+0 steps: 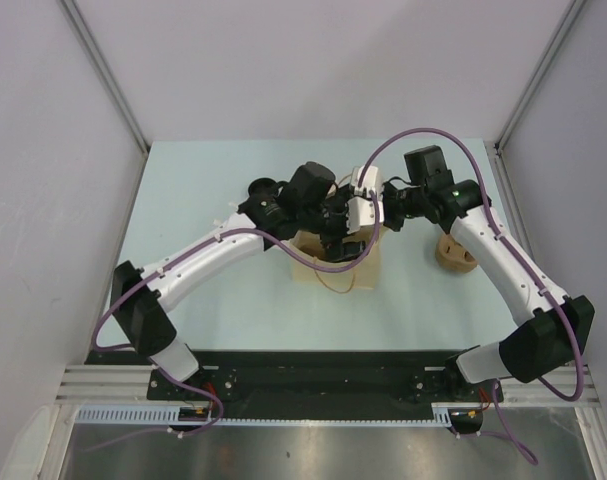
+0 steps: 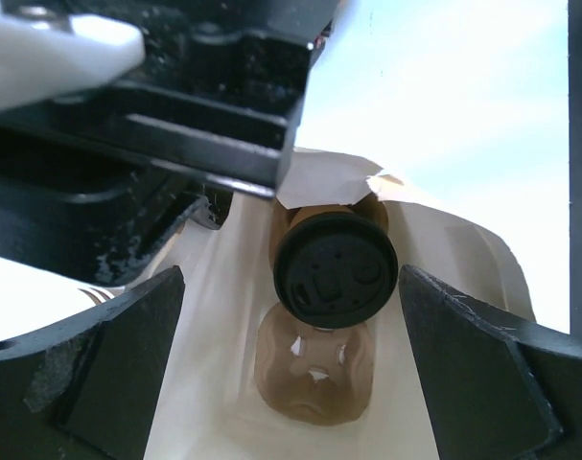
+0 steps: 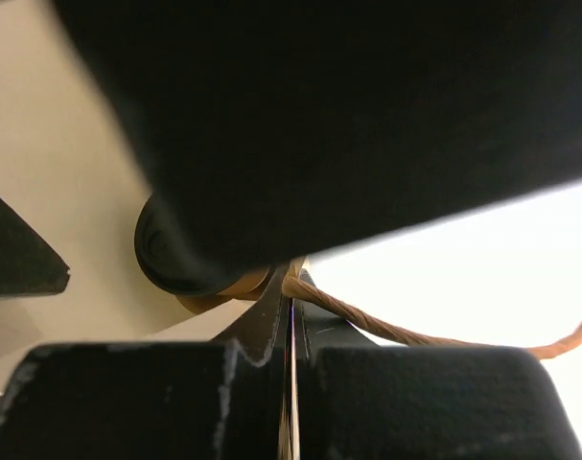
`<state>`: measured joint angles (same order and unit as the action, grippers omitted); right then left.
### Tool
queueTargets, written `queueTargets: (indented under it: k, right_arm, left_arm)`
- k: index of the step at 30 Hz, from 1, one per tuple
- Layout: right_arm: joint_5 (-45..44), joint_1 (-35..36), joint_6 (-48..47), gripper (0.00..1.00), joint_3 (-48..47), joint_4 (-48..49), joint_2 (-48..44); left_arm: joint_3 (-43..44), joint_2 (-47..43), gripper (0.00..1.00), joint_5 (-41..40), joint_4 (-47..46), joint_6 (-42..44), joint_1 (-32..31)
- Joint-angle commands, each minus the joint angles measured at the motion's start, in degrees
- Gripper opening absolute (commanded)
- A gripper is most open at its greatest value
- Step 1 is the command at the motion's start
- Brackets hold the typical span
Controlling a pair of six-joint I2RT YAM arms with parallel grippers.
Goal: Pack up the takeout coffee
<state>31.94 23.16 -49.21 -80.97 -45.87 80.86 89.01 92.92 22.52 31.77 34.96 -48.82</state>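
In the middle of the top view, a paper bag [image 1: 308,265] is kept open so the coffee can be packed. The right gripper [image 3: 291,331] is shut tight on the bag's top edge, next to the twisted string handle [image 3: 415,335], low in its own view. The coffee cup [image 2: 336,270] is seen inside the bag, in the middle of the left wrist view. Its lid is round, black and embossed. The left gripper [image 2: 291,283] is spread wide above it, and nothing is held. The bag's walls look thin, pale and creased.
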Motion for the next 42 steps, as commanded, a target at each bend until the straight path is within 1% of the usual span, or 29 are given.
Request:
queueTargets:
  k: [1, 5, 9, 15, 20, 21, 23, 24, 26, 30, 34, 35, 42]
  right_arm:
    - [2.5, -0.13, -1.24, 0.0, 0.9, -6.43, 0.7]
    - [3.3, -0.92, -1.24, 0.0, 0.81, -6.08, 0.61]
    - [4.27, -1.54, -0.71, 0.0, 0.81, -5.29, 0.26]
    - [4.71, -2.06, -0.54, 0.0, 0.64, -4.5, 0.53]
    - [5.67, -3.29, 0.25, 0.0, -0.33, -4.23, 1.32]
    - [6.02, -3.56, 0.34, 0.0, -0.68, -4.23, 1.58]
    - [6.55, -3.91, 0.78, 0.0, -1.29, -4.58, 2.02]
    - [7.16, -4.17, 1.04, 0.0, -1.47, -4.58, 2.11]
    - [7.87, -4.61, 1.31, 0.0, -1.91, -4.58, 2.46]
    - [7.96, -4.7, 1.22, 0.0, -2.0, -4.23, 2.81]
    - [7.87, -4.79, 1.13, 0.0, -2.17, -3.97, 2.99]
    - [7.96, -4.88, 1.22, 0.0, -2.35, -3.88, 3.16]
    - [7.69, -4.79, 1.92, 0.01, -4.46, -4.05, 4.3]
  left_arm:
    - [0.82, -5.12, 1.0, 0.59, -5.05, 0.37, 0.74]
    - [-0.24, -6.79, 1.0, -0.29, -4.26, 0.55, 1.27]
    - [-0.16, -7.76, 1.0, -0.29, -4.26, -2.34, 3.02]
    - [-1.38, -10.39, 0.99, 1.38, -7.33, -5.25, 4.78]
    - [-6.21, -14.51, 1.0, 3.92, -10.67, -3.24, 4.96]
    - [-8.31, -15.4, 0.99, 4.54, -11.2, -2.1, 4.96]
    - [-9.82, -16.37, 0.98, 5.16, -12.17, -1.21, 5.05]
    - [-10.95, -16.89, 0.98, 5.25, -12.26, -0.6, 4.96]
    - [-12.1, -17.34, 0.94, 5.07, -12.26, 0.45, 5.05]
    - [-15.35, -18.13, 0.94, 4.63, -15.06, 0.64, 5.66]
    - [-13.79, -18.39, 0.95, 4.46, -18.58, -2.43, 5.84]
    - [-12.39, -18.31, 0.96, 4.46, -19.63, -4.53, 5.93]
    - [-5.26, -17.95, 0.97, 3.67, -20.7, -11.22, 6.45]
